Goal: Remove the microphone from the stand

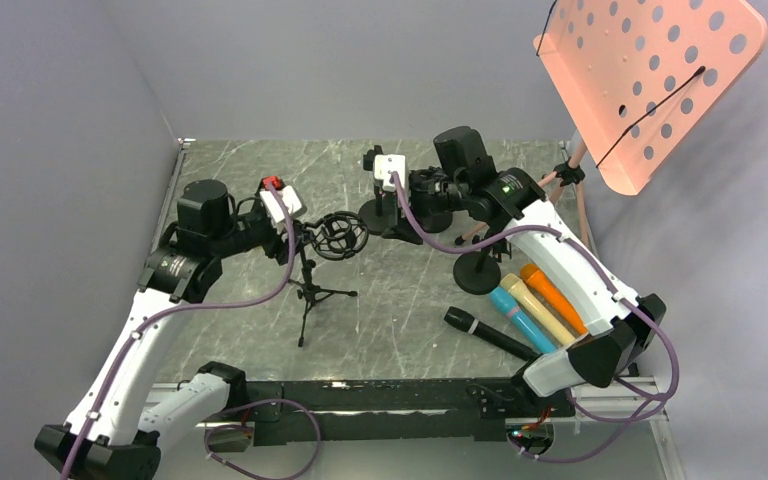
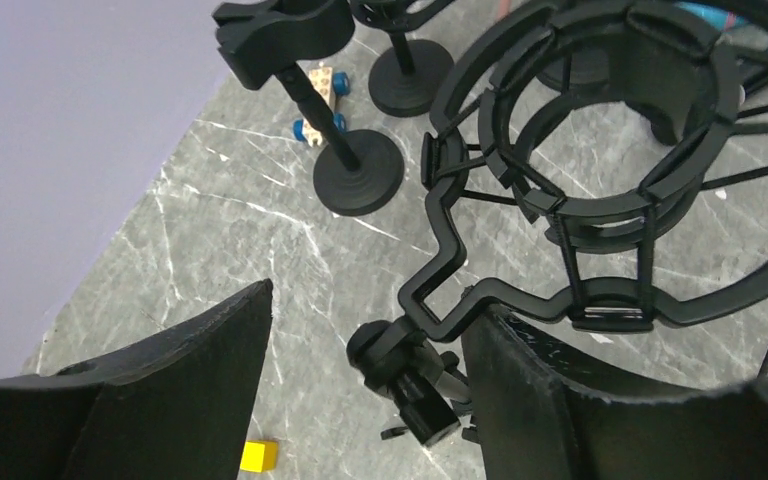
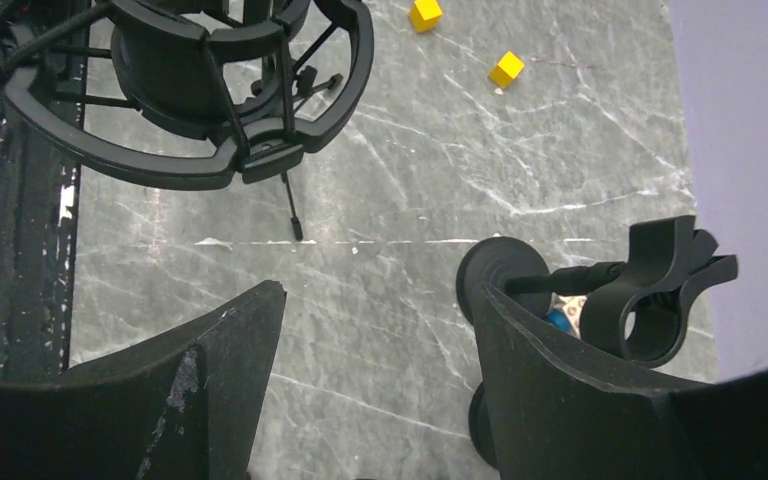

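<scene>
A black shock-mount ring [image 1: 340, 235] tops a small tripod stand [image 1: 310, 295] left of centre; the ring [image 2: 600, 150] holds nothing. A black microphone [image 1: 490, 335] lies flat on the table near my right arm's base. My left gripper [image 2: 370, 310] is open around the mount's swivel joint [image 2: 410, 370], and its right finger [image 2: 540, 390] sits against the mount's bracket. My right gripper [image 3: 375, 295] is open over bare table with nothing between its fingers. It hangs between the ring [image 3: 190, 90] and an empty clip stand [image 3: 660, 290].
Blue [image 1: 520, 318], cream [image 1: 542, 310] and orange [image 1: 557, 298] microphones lie beside the black one. Round-base clip stands [image 2: 360, 170] stand behind the tripod, another base [image 1: 478, 272] mid-right. A pink music stand [image 1: 650, 80] rises at back right. Yellow blocks [image 3: 506, 69] and a toy car [image 2: 320, 95] lie about.
</scene>
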